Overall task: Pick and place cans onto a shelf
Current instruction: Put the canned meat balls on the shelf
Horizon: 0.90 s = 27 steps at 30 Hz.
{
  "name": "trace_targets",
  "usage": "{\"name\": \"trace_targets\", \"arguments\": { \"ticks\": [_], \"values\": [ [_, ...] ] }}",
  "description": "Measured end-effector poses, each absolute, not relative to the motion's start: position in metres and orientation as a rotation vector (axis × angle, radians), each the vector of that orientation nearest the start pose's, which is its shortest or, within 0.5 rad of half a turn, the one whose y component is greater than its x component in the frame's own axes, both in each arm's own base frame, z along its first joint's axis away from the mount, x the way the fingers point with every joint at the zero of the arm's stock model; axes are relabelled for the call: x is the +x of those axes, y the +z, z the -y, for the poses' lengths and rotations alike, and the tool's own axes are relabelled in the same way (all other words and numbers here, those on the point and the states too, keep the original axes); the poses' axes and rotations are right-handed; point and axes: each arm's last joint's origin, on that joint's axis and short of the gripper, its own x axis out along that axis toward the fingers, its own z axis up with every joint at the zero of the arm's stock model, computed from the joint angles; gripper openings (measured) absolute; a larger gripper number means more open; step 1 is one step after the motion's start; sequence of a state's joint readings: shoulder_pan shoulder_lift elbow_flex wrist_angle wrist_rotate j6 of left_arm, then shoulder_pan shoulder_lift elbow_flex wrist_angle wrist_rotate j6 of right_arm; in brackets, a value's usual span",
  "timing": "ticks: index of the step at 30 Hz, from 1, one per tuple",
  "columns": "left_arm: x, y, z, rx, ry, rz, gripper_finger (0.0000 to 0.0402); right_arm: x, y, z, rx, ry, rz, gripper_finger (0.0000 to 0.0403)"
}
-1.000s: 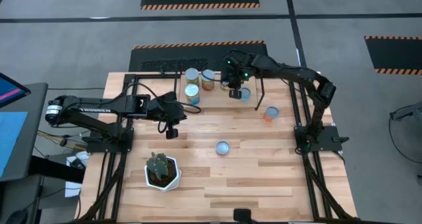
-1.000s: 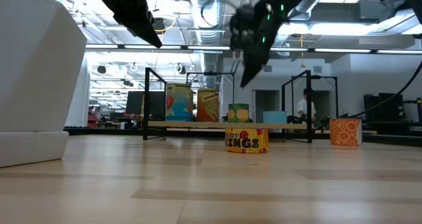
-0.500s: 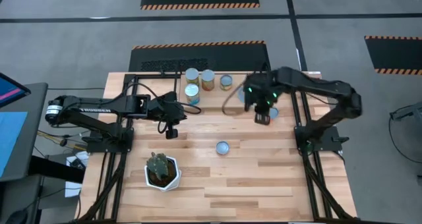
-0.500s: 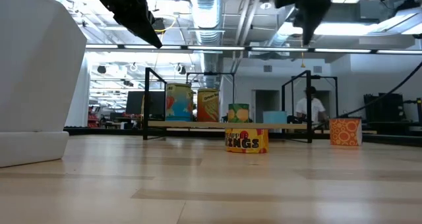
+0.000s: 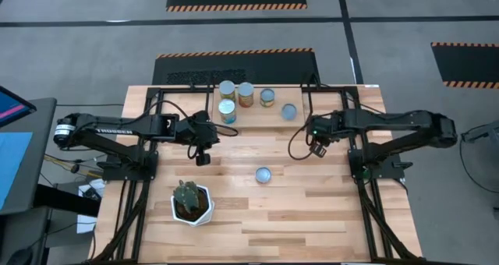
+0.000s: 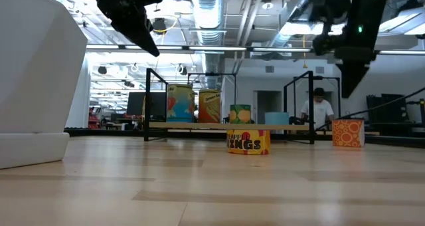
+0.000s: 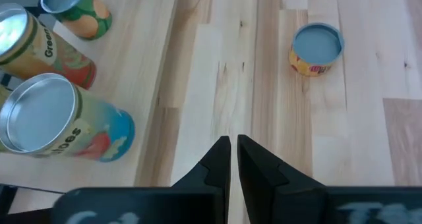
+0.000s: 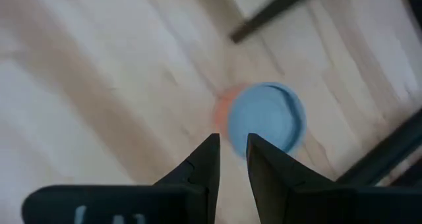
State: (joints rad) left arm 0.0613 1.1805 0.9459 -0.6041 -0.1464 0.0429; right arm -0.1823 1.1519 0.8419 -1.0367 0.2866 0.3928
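Five on shelf (image 5: 257,121): can (image 5: 289,111) just dropped off.
Right gripper (image 5: 319,149): swung over orange can (image 8: 264,122), jaws parted, empty.
Left gripper (image 5: 203,157): shut, idle mid-bench.

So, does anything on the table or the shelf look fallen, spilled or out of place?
Nothing stands out. The cans on the shelf stand upright, as do the yellow can and the orange can on the table, the latter below the right hand. The cactus pot is upright too.

Overhead straight down, low level across table, wrists close, perhaps tabletop shared
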Motion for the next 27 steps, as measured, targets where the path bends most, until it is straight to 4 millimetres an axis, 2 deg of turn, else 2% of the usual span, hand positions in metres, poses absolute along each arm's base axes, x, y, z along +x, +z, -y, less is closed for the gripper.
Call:
{"name": "trace_targets", "arguments": {
  "ticks": [12, 27],
  "values": [
    [0.238, 0.279, -0.019, 0.070, 0.181, -0.814, 0.0018, 0.177, 0.199, 0.054, 0.254, -0.674, -1.281, 0.0098],
    [0.238, 0.280, -0.019, 0.054, 0.187, -0.806, 0.0018, 0.199, 0.161, 0.065, 0.226, -0.706, -1.450, 0.0097]
  ]
}}
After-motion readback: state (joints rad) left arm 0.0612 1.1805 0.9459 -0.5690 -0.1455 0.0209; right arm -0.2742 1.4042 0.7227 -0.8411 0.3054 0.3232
